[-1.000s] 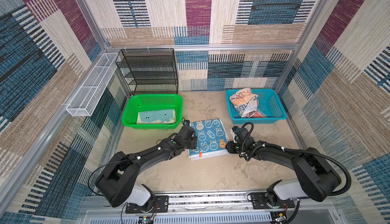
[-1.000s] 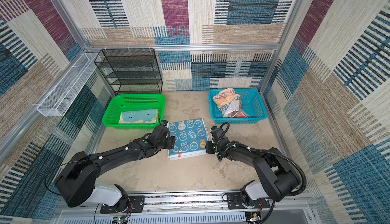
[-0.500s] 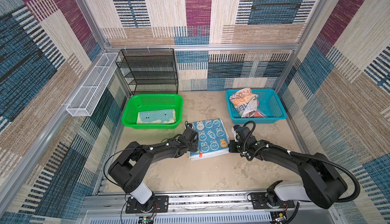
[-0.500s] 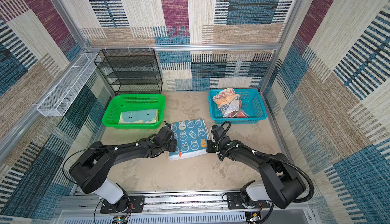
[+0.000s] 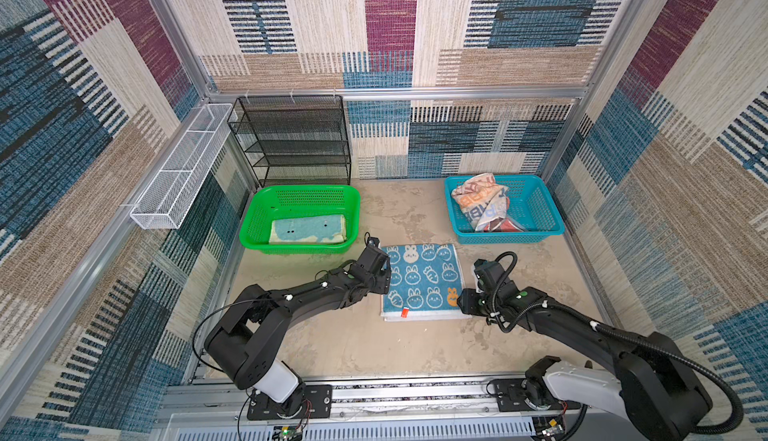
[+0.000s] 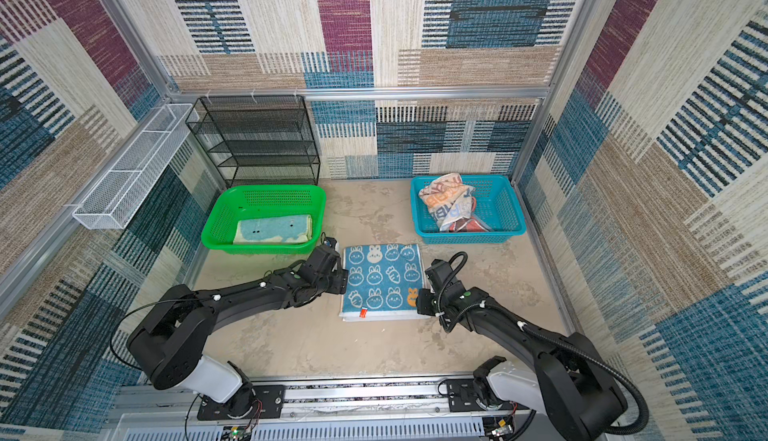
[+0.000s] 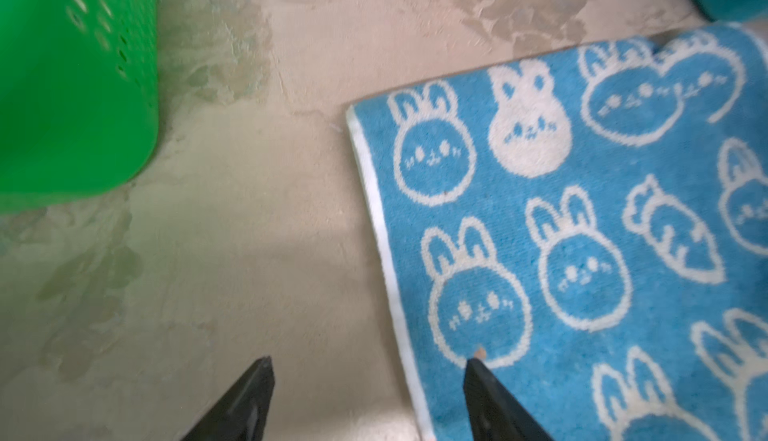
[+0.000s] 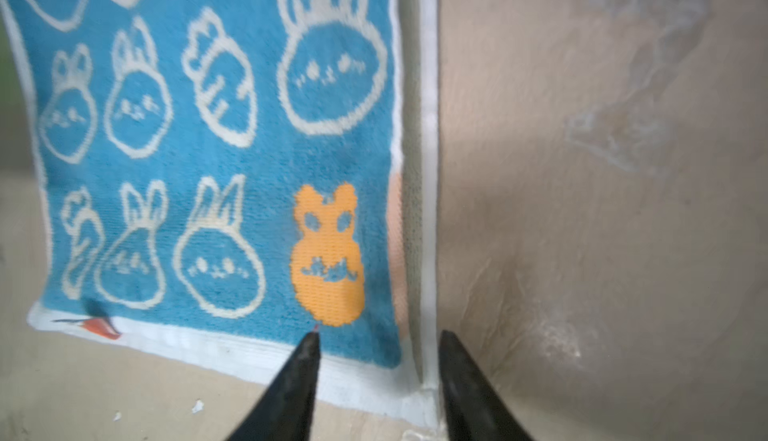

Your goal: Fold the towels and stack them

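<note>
The blue bunny towel (image 5: 422, 279) lies folded on the table (image 5: 332, 343) by the green basket (image 5: 303, 188). The left gripper (image 7: 369, 362) and right gripper (image 8: 379, 335) are spread, empty. Next, probably: pinch its sides, lift.

The coral towel (image 5: 506, 224) lies mostly buried under the crumpled lettered towel (image 5: 478, 201) in the blue basket (image 5: 534, 210). The rabbit towel (image 7: 582, 231), slightly blurred, runs off the left wrist view's edge.

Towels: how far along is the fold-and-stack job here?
Done: the aqua towel lies folded in the green basket. On the table: the rabbit towel, folded, with left gripper and right gripper open at its edges. Left: the lettered towel and coral towel, crumpled in the blue basket.
</note>
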